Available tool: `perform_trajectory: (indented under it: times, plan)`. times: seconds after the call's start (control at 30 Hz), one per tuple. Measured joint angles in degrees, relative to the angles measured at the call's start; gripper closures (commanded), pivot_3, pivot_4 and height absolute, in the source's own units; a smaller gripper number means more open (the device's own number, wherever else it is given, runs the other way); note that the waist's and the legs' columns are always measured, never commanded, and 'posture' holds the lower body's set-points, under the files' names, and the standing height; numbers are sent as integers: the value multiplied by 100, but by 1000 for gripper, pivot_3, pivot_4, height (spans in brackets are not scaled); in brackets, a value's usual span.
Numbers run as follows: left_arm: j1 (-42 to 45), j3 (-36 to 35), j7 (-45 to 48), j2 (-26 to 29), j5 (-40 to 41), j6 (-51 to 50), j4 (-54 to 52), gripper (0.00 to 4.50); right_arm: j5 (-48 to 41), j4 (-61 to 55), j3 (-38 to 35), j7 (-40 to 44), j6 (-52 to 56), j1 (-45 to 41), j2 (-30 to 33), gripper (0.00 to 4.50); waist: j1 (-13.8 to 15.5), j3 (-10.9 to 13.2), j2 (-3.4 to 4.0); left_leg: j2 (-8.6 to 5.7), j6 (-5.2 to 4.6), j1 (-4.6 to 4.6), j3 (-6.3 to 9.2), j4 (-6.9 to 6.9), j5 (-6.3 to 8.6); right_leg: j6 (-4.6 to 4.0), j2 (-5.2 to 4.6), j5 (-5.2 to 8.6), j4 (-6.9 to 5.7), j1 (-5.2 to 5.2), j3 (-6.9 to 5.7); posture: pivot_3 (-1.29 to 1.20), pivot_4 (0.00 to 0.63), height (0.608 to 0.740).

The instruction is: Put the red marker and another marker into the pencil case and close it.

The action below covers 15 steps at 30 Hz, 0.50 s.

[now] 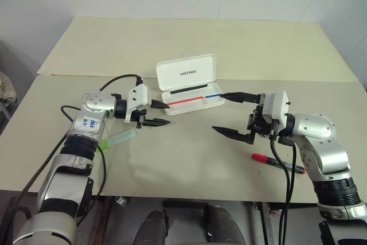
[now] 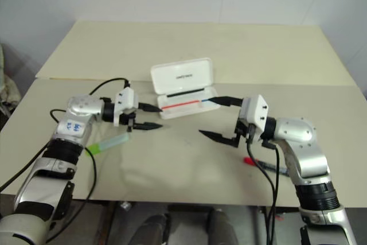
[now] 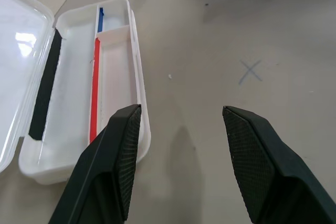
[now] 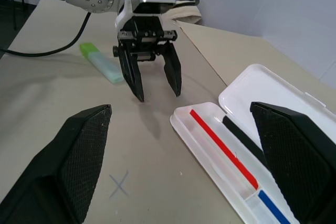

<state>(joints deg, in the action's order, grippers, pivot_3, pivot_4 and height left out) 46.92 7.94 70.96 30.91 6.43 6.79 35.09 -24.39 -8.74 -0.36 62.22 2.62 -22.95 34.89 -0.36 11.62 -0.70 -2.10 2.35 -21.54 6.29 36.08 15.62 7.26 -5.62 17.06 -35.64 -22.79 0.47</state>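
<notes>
Nothing's packed yet: my pencil case (image 1: 192,91) lies open, red marker (image 1: 278,162) and green marker (image 1: 117,140) on the desk (image 1: 189,159), both tools released.

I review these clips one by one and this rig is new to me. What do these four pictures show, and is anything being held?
It is a two-armed humanoid robot at a beige table. Two pictures look down from its head; the other two look along each hand's black fingers.

On the table a white hard-plastic pencil case lies open, lid raised, its tray striped red and blue. The left hand hovers beside one end of the case, the right hand near the other. Both are open and hold nothing.

A stubby highlighter with a green cap and mint body lies by the left arm. A slim black marker with a red cap lies by the right arm.
</notes>
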Motion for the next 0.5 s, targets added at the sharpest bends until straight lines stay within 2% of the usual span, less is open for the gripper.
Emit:
perform_trajectory:
  times: [0.3,0.5]
  plan:
    - [423,110,-580,-351,-472,52,716,1888,38,-319,-4,-433,54,190,-31,0,29,5,-9,-2,0,-1,1,6,0,1,-1,-1,-5,0,0,0,150,740]
    - [665,270,-555,-637,-619,159,1251,1888,33,-540,-22,-588,186,264,-18,0,22,7,-13,-2,0,-2,0,5,0,2,0,-1,-3,0,-1,0,150,740]
